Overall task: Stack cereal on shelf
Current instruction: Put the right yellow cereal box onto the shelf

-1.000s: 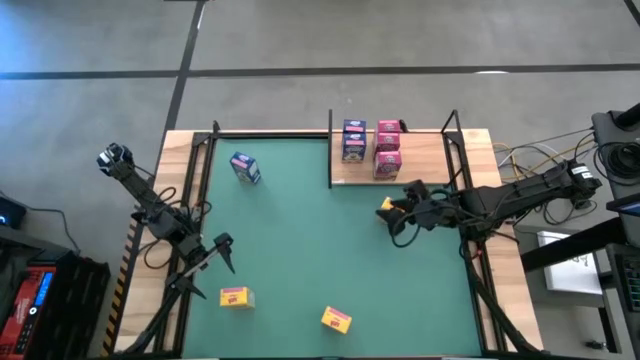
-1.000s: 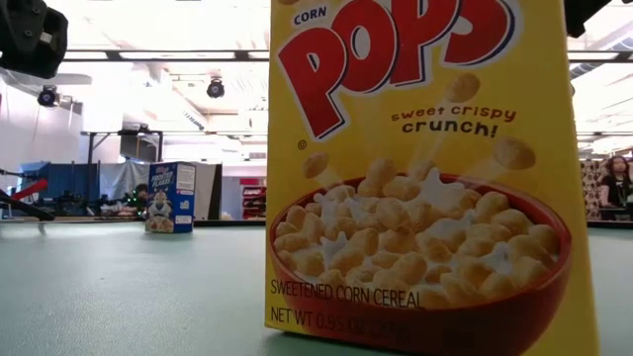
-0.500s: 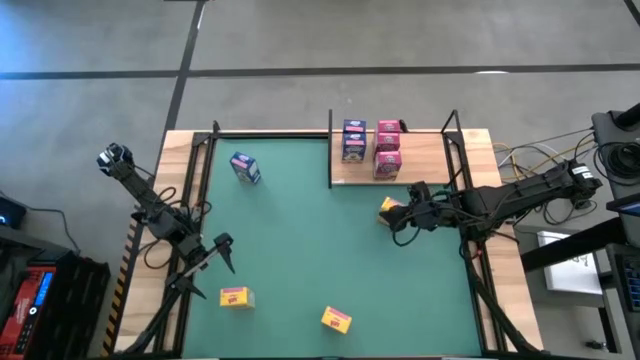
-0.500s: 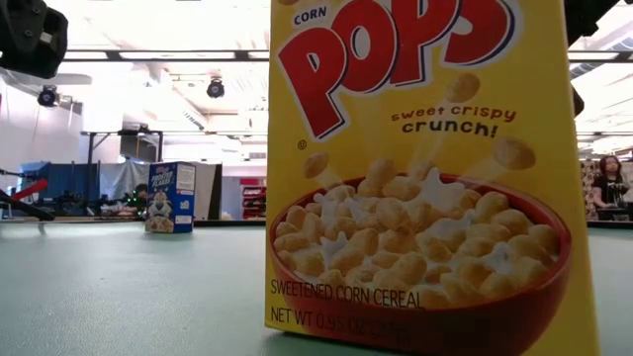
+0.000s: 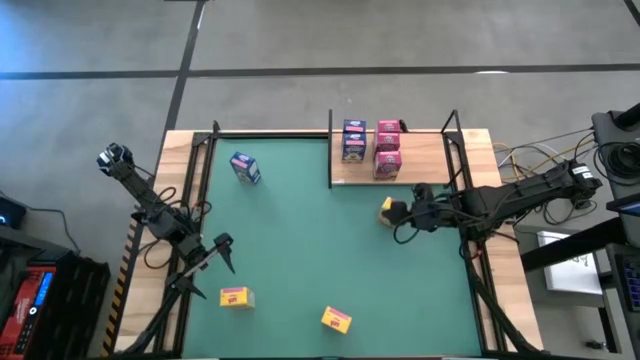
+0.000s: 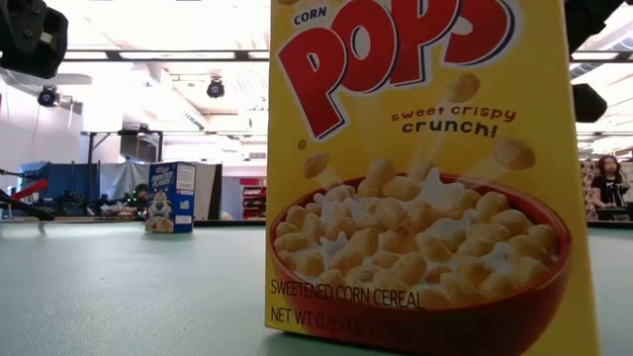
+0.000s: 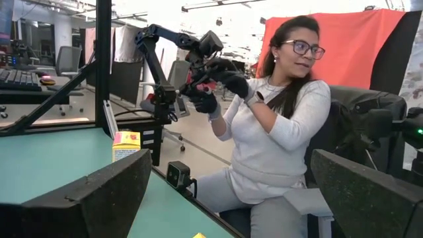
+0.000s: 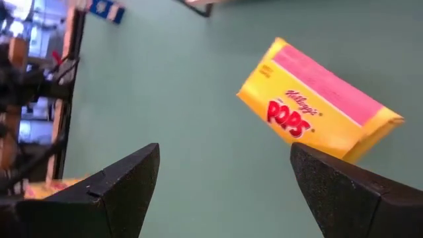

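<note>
Seated person (image 7: pixel 271 132) beyond table handling small arm rig (image 7: pixel 178 59); cables (image 5: pixel 525 157) beside table.

We count five cereal boxes on the light-wood shelf (image 5: pixel 425 158) at the far right of the mat: a blue pair (image 5: pixel 353 141) beside three pink ones (image 5: pixel 387 150). One blue box (image 5: pixel 244 168) stands alone, far left. Two yellow boxes (image 5: pixel 235 296) (image 5: pixel 336 319) lie near the front edge. A yellow Corn Pops box (image 5: pixel 387 209) lies just before the shelf.

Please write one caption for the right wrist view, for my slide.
Open right pincer above the green mat, with a yellow Pops box lying ahead.
</note>
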Robot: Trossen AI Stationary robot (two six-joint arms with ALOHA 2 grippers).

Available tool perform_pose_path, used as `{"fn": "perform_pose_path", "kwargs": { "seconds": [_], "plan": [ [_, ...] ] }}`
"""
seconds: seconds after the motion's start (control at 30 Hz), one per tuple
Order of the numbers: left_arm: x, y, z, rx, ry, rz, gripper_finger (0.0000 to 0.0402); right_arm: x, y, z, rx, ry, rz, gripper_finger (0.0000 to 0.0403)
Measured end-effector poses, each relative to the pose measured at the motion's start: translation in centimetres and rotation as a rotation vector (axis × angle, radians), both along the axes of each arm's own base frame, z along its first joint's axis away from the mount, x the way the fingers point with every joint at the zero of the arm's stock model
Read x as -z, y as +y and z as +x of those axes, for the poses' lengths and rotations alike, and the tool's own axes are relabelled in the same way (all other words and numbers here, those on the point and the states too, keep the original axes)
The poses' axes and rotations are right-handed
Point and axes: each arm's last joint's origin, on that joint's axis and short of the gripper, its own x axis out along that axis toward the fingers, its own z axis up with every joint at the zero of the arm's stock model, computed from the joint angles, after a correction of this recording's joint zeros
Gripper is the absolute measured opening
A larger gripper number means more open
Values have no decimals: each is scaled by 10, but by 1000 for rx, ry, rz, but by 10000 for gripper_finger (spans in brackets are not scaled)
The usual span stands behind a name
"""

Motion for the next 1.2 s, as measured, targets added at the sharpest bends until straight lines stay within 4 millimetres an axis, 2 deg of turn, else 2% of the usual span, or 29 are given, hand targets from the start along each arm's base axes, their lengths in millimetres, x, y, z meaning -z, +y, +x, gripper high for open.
{"fn": "perform_pose_path", "kwargs": {
  "seconds": [0.13,0.27,0.43,0.53,0.83,1.07,1.2],
  "plan": [
    [0,0,0,0,0,0,398,2,-1,-3,114,0,82,329],
    [0,0,0,0,0,0,398,-1,-1,-5,143,23,143,329],
    [0,0,0,0,0,0,398,-17,2,-11,162,162,276,329],
    [0,0,0,0,0,0,398,-24,2,-11,229,249,315,329],
    [0,0,0,0,0,0,398,-42,0,18,256,259,154,329],
    [0,0,0,0,0,0,398,-35,-7,34,388,483,190,329],
    [0,0,0,0,0,0,398,-30,-3,39,391,634,248,329]
  ]
}}
